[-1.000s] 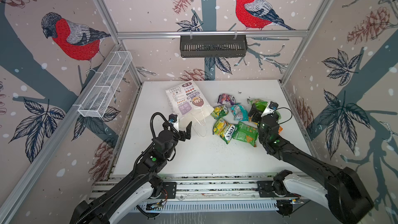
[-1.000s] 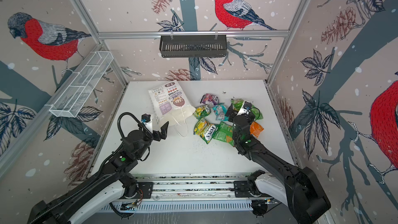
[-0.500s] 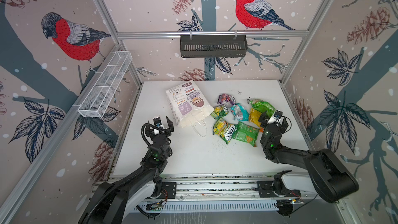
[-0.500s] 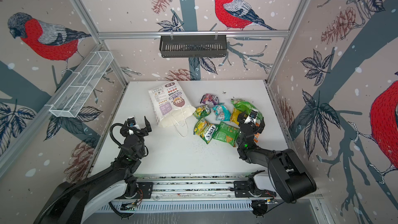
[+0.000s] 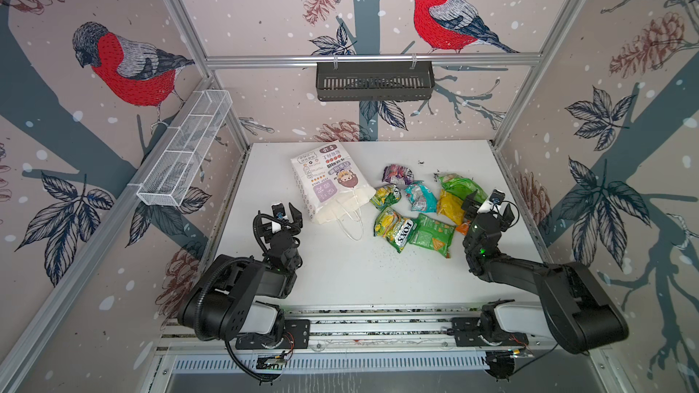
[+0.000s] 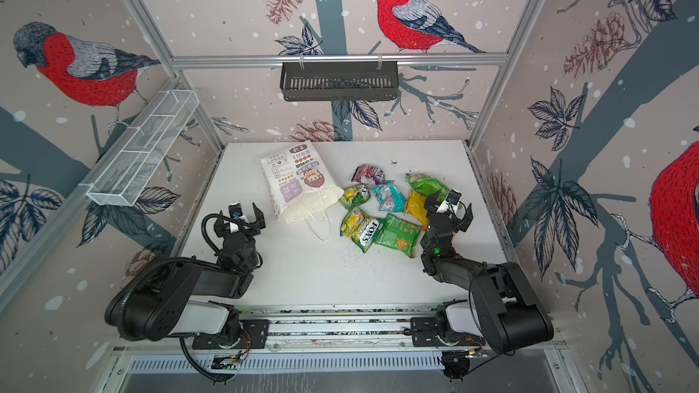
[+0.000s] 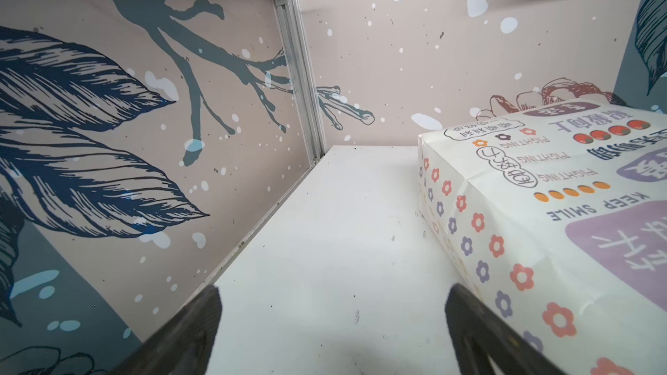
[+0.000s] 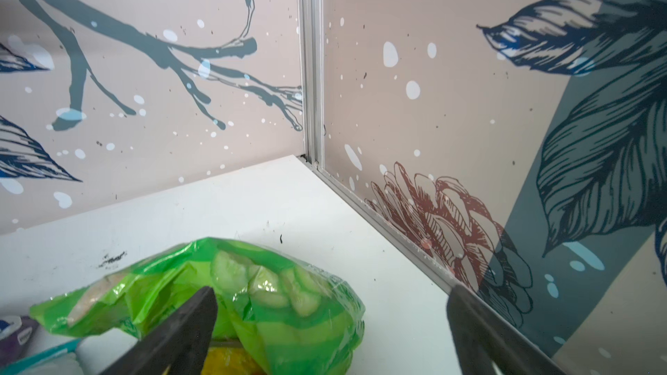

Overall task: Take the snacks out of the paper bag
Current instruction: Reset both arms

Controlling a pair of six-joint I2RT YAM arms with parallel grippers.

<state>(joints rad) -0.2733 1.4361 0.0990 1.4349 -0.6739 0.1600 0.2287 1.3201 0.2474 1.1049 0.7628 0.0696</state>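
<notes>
The paper bag [image 5: 328, 183] [image 6: 297, 183] lies flat at the back left of the white table [image 5: 359, 274], its mouth and cord handles toward the front; nothing shows inside it. The snacks lie loose to its right: purple [image 5: 397, 174], teal [image 5: 420, 198], bright green [image 5: 459, 184], yellow [image 5: 449, 207], a "FOXS" packet [image 5: 395, 229] and a dark green one [image 5: 431, 235]. My left gripper [image 5: 281, 219] [image 7: 334, 292] is open, empty, just left of the bag [image 7: 541, 218]. My right gripper [image 5: 490, 209] [image 8: 332, 292] is open over the right end of the snacks, the bright green packet [image 8: 260, 294] ahead of its jaws.
A white wire basket [image 5: 185, 153] hangs on the left wall and a black shelf [image 5: 374, 81] on the back wall. Crumbs [image 5: 378, 255] dot the table in front of the snacks. The right wall [image 8: 469, 138] stands close beside my right gripper.
Both arms have folded back toward the front rail. My left gripper left the bag's handles and moved left. My right gripper drew a little right and nearer, off the packets.
</notes>
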